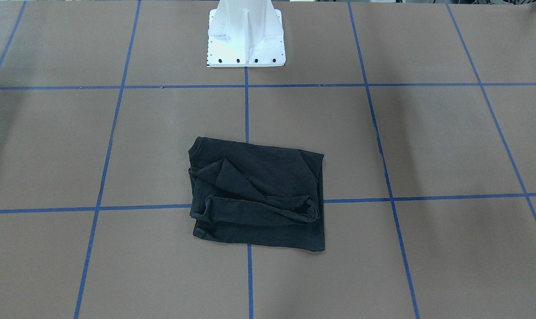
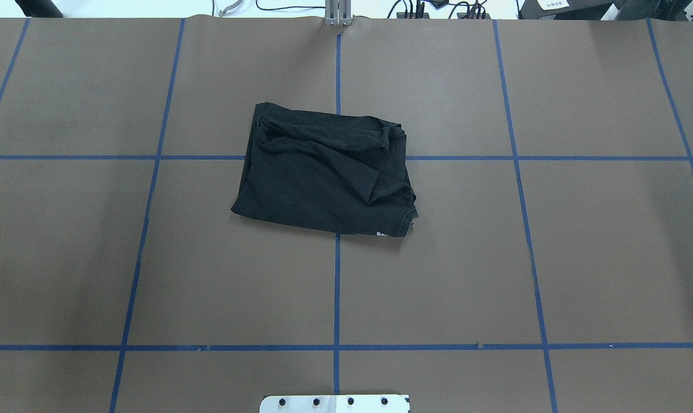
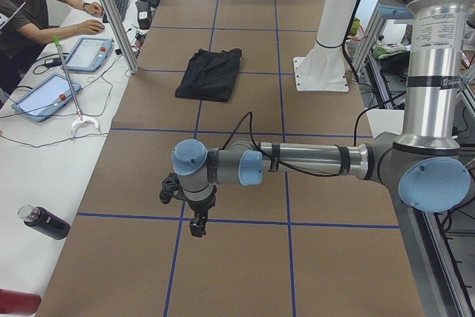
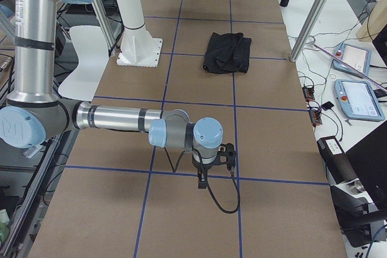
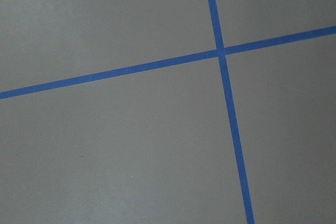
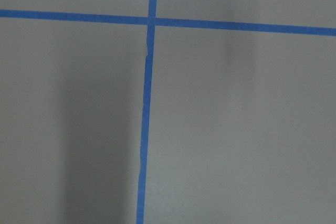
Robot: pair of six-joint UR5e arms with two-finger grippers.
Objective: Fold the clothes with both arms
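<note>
A black T-shirt [image 1: 256,195] lies on the brown tabletop [image 1: 427,141] straight out in front of the white pedestal base [image 1: 245,40], apart from it. It straddles the blue tape line [image 1: 246,106] that runs out from the pedestal's middle. The shirt is folded into a rough rectangle, plain black side up, with a rumpled, rolled band of cloth across the half farther from the pedestal. A small white mark [image 2: 382,233] shows at the edge nearer the pedestal. The left arm [image 3: 312,159] reaches low and level over the tabletop well off to the pedestal's left. Its left hand [image 3: 197,226] points down beside a crossing of tape lines, well apart from the shirt. The right arm [image 4: 115,118] does the same well off to the pedestal's right, its right hand [image 4: 202,180] pointing down near a tape line. For both hands I cannot tell whether the fingers are parted or together. Each wrist view shows only tabletop and a tape crossing.
</note>
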